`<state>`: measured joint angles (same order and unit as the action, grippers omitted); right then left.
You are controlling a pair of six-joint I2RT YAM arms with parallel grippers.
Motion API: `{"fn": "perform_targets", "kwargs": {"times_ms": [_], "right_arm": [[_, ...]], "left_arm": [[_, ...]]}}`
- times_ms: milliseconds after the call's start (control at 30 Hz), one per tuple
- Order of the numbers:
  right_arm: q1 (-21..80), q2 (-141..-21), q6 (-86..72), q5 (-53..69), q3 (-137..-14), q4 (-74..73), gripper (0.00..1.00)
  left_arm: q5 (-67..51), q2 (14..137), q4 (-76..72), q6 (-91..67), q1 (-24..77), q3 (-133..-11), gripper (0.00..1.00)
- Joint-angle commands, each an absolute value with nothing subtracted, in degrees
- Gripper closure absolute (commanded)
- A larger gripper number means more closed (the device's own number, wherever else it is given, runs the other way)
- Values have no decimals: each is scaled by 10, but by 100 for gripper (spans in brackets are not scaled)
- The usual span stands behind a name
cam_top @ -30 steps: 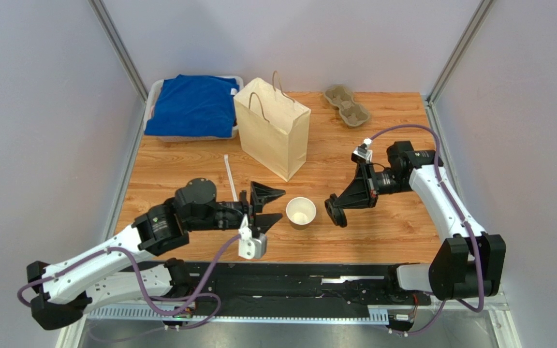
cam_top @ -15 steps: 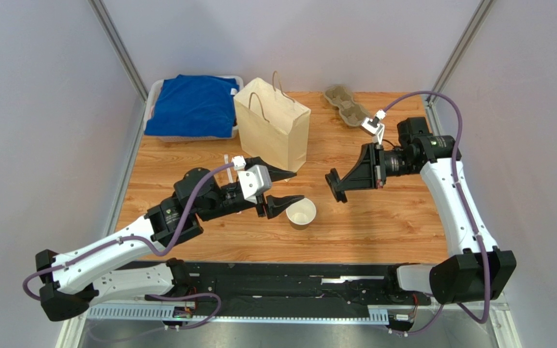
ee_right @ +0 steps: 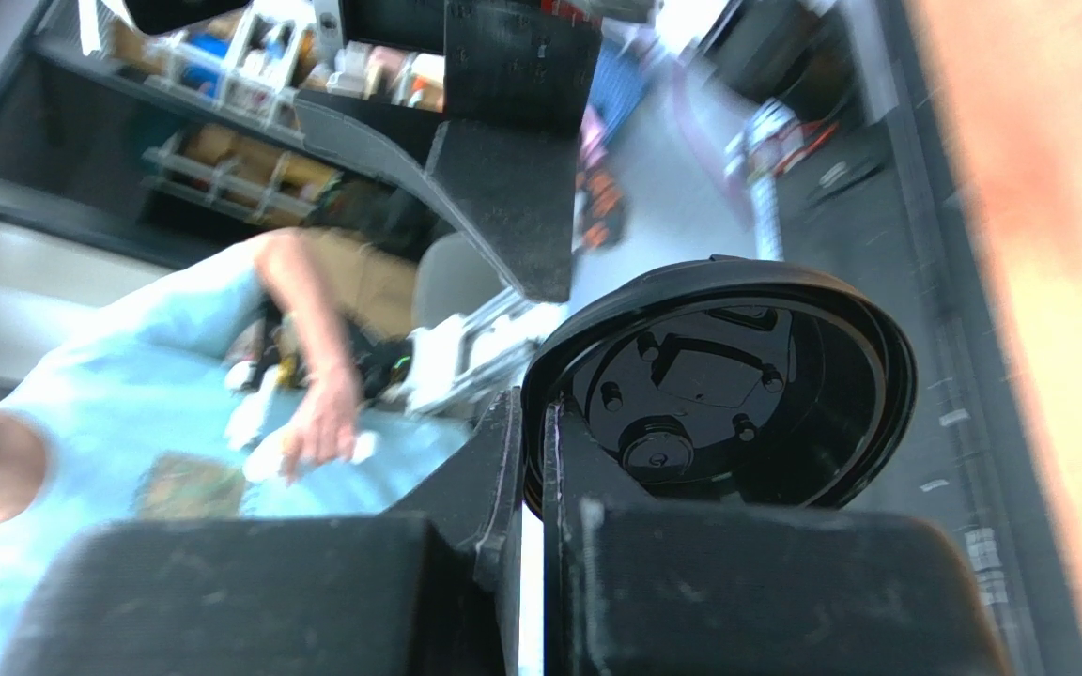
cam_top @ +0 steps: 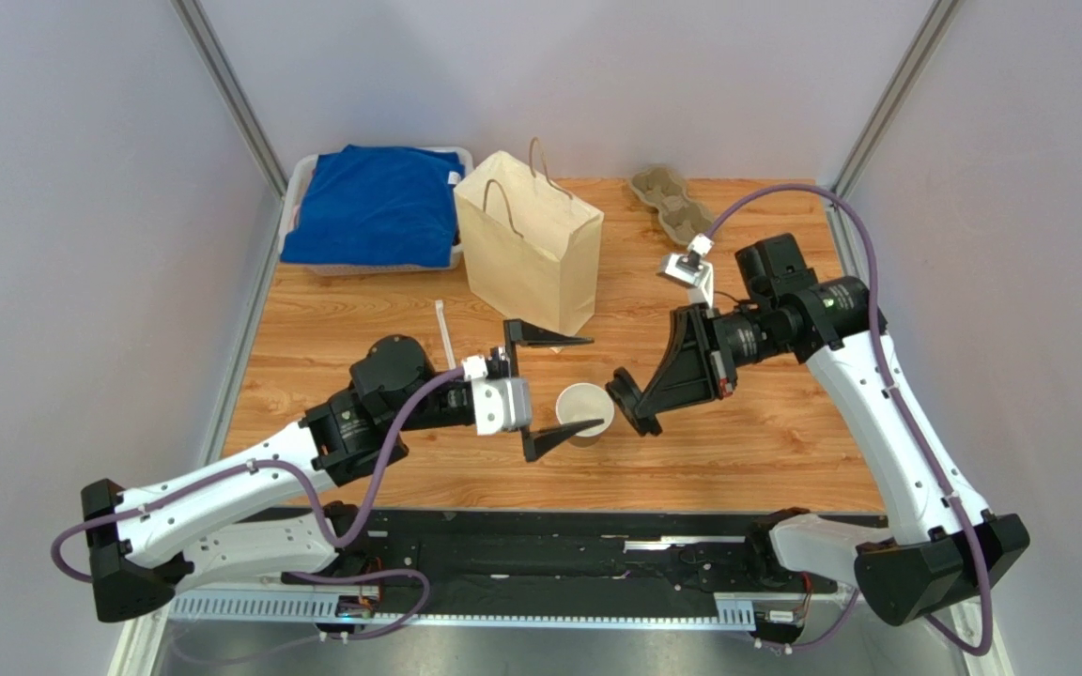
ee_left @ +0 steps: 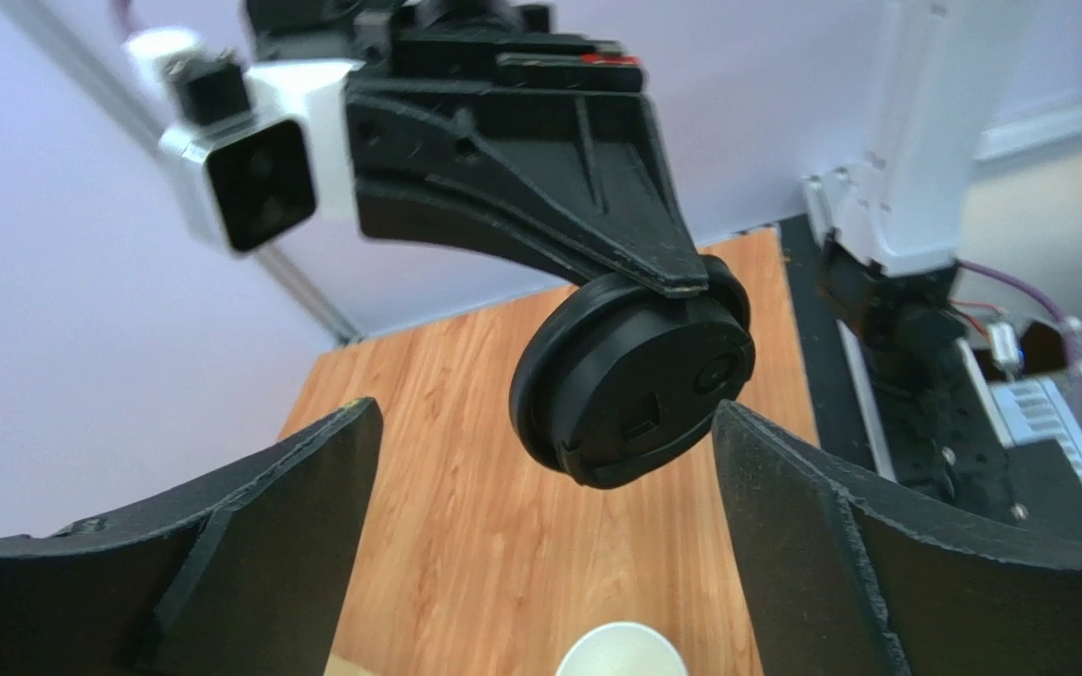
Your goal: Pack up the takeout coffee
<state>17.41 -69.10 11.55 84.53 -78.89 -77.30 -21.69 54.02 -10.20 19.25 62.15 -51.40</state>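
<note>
My left hand [cam_top: 578, 383]: spread wide, empty, high above the small brown paper cup [cam_top: 585, 410] on the wooden bench [cam_top: 363, 324]. My right hand [cam_top: 639, 397]: clenched on the round black plastic lid [ee_left: 632, 380], held high above the bench, clear of the cup.

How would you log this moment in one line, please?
left gripper: open high above paper cup | right gripper: shut on black lid | paper cup: upright, unlidded | paper bag: upright

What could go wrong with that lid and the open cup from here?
The right gripper pinches the lid only by its rim, tilted on edge, so it could slip or land crooked on the cup. The left gripper stands open high above the cup without holding it, so a push from the lid might tip or slide it.
</note>
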Motion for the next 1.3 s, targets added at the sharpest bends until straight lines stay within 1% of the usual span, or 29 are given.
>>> {"fn": "perform_targets", "kwargs": {"times_ms": [0,33,167,333,433,600,667,700,767,800,867,900,967,1000,1033,1067,1100,1167,1200,1267], "right_arm": [[223,-659,30,939,-772,-732,100],[238,-656,6,939,-770,-716,100],[269,-650,-55,938,-759,-640,100],[313,-640,-127,936,-735,-535,100],[330,-636,-168,935,-725,-482,100],[343,-642,-187,936,-733,-452,100],[349,-642,-191,936,-733,-438,100],[352,-640,-197,935,-732,-431,100],[354,-641,-204,933,-730,-416,100],[354,-641,-205,930,-730,-412,100],[354,-639,-207,929,-731,-404,100],[353,-638,-206,925,-730,-403,100],[354,-635,-206,918,-731,-395,100],[354,-634,-205,911,-731,-394,96],[352,-633,-202,908,-731,-393,93],[350,-631,-200,904,-732,-393,87],[347,-629,-197,891,-732,-393,74],[344,-629,-187,881,-732,-393,60],[342,-629,-184,866,-734,-393,47],[335,-628,-167,847,-737,-396,42]], "left_arm": [[-360,522,-25,311,623,-540,2],[-389,523,-14,313,622,-542,2],[-424,540,46,310,622,-566,2],[-425,561,63,266,622,-596,2],[-419,570,66,226,622,-605,4],[-434,581,86,178,623,-612,10],[-425,581,83,161,622,-613,14],[-426,583,86,161,623,-614,20],[-427,587,101,154,623,-624,27],[-425,588,106,149,622,-627,32],[-422,586,119,139,622,-629,37],[-418,584,122,133,622,-628,41],[-407,574,126,120,622,-626,44],[-403,570,127,115,622,-626,50],[-400,565,134,109,621,-626,54],[-402,563,140,108,621,-628,57],[-406,563,146,106,620,-630,62],[-422,565,170,105,620,-642,66],[-429,567,178,107,619,-646,71],[-440,579,210,107,619,-663,76]]}}
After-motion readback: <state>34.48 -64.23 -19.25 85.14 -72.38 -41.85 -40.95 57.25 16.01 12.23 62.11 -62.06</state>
